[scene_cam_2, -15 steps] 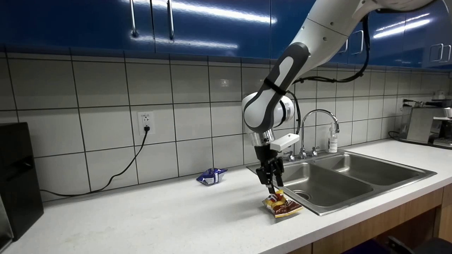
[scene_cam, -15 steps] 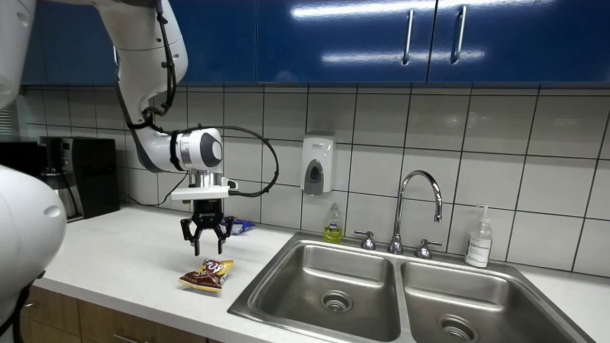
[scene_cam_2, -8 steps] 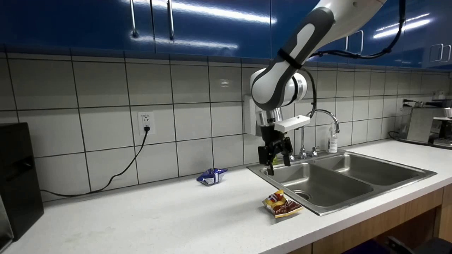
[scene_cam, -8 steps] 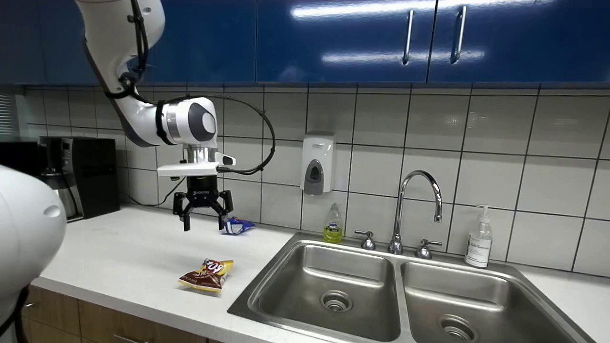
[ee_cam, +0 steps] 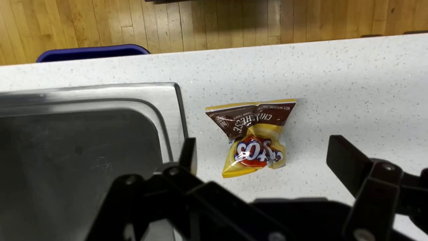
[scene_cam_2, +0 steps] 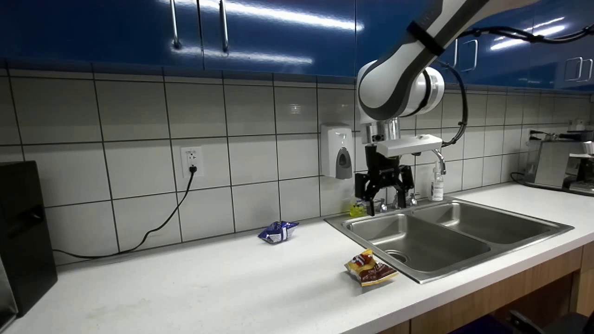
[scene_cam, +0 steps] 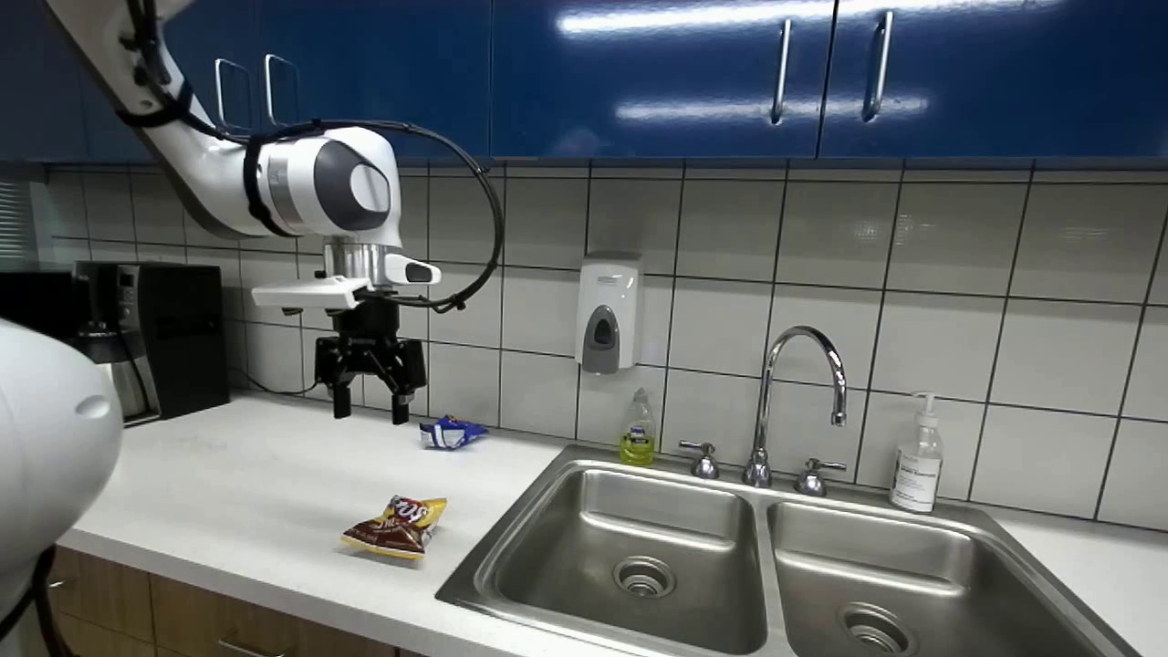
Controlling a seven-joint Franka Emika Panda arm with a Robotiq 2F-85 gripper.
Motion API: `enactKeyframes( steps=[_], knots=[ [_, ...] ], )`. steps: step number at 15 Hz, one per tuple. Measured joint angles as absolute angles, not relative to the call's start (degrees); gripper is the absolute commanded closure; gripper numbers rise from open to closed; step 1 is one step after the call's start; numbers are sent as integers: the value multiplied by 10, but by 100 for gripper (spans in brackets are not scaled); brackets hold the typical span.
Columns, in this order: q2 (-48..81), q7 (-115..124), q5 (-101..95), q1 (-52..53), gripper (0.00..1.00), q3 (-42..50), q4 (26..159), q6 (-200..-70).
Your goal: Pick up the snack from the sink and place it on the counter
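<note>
Gripper (scene_cam: 371,412), one: I am holding it wide-spread, empty. Snack (ee_cam: 255,140), one: lying on counter (scene_cam_2: 222,283), seemingly placed. Favouring straight lift clear.

Snack (scene_cam_2: 370,270) lying on the white counter (scene_cam_2: 185,287), just beside the rim of the double-basin sink (scene_cam_2: 503,246); gripper (scene_cam_2: 385,208) suspended well apart from the snack, its jaws parted; small blue packet (scene_cam_2: 278,232) near the tiled wall (scene_cam_2: 134,111), on which a white dispenser (scene_cam_2: 335,146) is mounted
</note>
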State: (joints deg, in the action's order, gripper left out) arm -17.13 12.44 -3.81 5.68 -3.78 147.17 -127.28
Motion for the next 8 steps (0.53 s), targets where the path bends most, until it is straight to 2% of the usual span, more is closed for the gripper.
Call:
enactKeyframes(
  steps=[4,8],
  knots=[
    [-250,152,-38,47,0,-38,1513,-1254],
    [-262,155,-38,46,0,-38,1522,-1254]
  ],
)
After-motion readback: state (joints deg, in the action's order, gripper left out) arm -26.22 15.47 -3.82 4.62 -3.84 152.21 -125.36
